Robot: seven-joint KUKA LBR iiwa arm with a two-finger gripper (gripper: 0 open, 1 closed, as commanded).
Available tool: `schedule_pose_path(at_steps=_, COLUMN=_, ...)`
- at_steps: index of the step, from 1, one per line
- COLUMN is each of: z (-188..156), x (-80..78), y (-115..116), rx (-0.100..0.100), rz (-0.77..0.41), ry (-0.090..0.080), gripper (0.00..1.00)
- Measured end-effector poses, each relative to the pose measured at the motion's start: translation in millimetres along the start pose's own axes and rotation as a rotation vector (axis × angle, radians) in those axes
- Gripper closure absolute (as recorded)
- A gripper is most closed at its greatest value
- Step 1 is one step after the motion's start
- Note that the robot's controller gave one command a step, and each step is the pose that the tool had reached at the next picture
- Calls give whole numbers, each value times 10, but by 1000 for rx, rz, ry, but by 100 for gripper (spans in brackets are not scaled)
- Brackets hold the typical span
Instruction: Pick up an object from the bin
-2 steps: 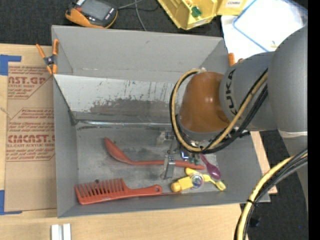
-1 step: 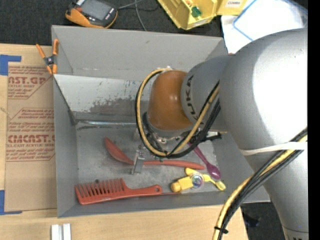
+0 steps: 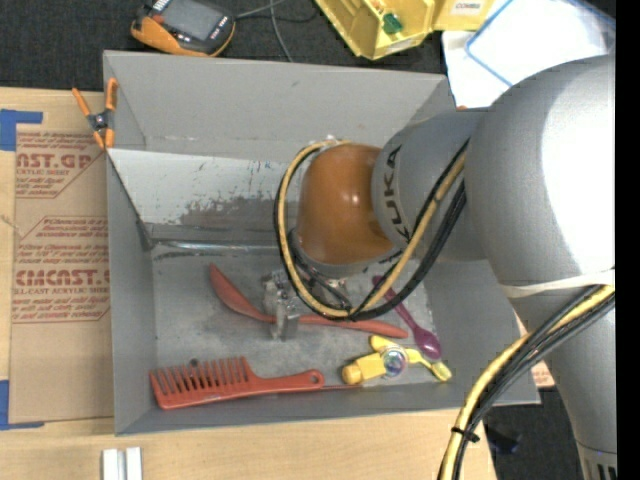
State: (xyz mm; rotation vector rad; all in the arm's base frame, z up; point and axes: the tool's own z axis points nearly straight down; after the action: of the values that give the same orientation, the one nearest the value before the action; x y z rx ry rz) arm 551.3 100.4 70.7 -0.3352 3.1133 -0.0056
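Arm (image 3: 545, 168) nearest lens, reaching in from right, orange wrist cover (image 3: 335, 203) angled down and left so tool meets bin (image 3: 190, 98) floor at a slant. Gripper (image 3: 283, 318) low at floor centre, directly over mid-length of long red spoon (image 3: 232, 296) lying flat, diagonal; touching or just above, unclear. Claw state: cannot tell, cables and wrist in way. Likely target: that spoon, judging by position. Red comb (image 3: 230, 380) along near wall, yellow toy (image 3: 385, 365) and purple spoon (image 3: 422, 338) to right, all apart from gripper.
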Motion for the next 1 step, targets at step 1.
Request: schedule_pose_path(at_steps=1, z=-1, x=0, y=0, rx=0, rz=0, ry=0, gripper=100)
